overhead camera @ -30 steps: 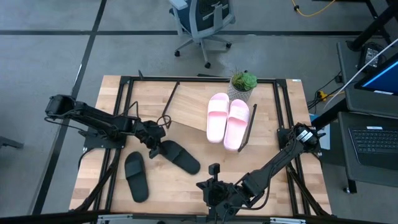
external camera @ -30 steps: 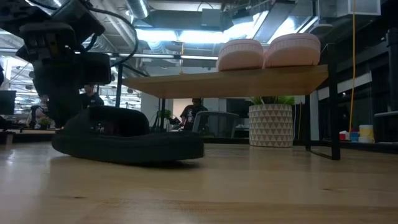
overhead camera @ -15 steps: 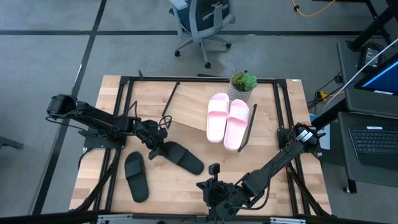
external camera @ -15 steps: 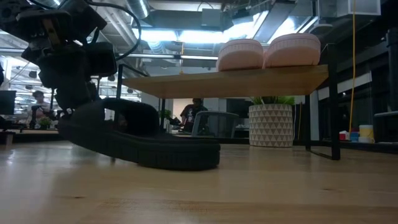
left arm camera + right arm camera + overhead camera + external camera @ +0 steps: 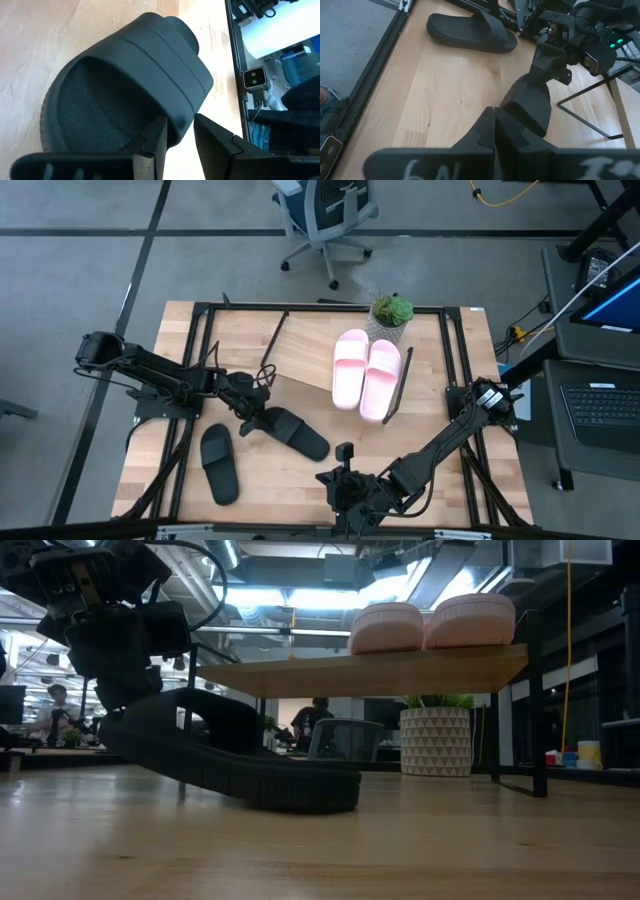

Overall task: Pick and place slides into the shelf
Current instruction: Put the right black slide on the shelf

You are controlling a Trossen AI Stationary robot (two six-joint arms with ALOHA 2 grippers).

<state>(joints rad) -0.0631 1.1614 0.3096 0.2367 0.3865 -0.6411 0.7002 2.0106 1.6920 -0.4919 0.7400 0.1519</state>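
Left gripper (image 5: 249,416) clamped on the strap edge of a black slide (image 5: 291,432), one finger (image 5: 152,139) under the strap, the other outside it. Toe end now lifted clear of the table (image 5: 270,480), more than half a second ago; a second ago lying flat. Heel end low in the low view, touching the wood or just above it, slide (image 5: 235,755) tilted down toward the shelf side. Shifted slightly toward the shelf (image 5: 310,355) since then, judging by the high view. Means pick underway, lift only begun, carry to the shelf not yet made.

Outward from the grip: second black slide (image 5: 218,463) flat on the table, just beside, nearer the front edge, untouched. Farther off, two pink slides (image 5: 366,369) side by side on the shelf board, next to a potted plant (image 5: 390,316). Free board on the shelf's left part, likely landing spot.

Right gripper (image 5: 338,486) pressed closed, holding nothing, waiting near the front edge of the table.

Half the task apparently done: pink pair placed, black pair left.
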